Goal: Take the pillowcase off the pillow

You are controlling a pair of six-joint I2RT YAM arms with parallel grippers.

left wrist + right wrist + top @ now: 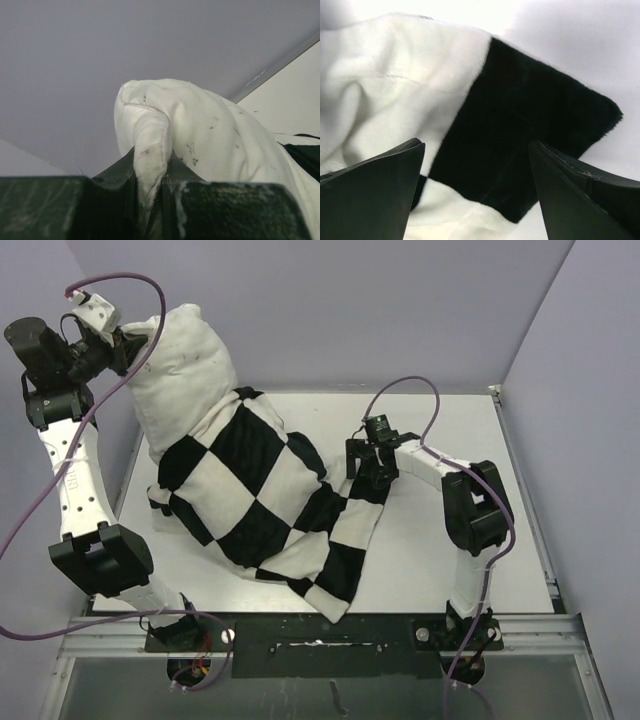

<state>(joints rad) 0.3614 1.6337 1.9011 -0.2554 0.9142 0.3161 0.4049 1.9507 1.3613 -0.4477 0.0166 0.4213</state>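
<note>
The off-white pillow sticks out of the black-and-white checkered pillowcase at the far left, its top end lifted off the table. My left gripper is shut on a corner of the pillow and holds it up. The pillowcase covers the pillow's lower part and trails flat toward the near edge. My right gripper is open, low over the pillowcase's right edge, with a black square between its fingers.
The white table has a raised rim on its right side and a metal rail along the near edge. Grey walls stand behind and at both sides. Purple cables loop off both arms.
</note>
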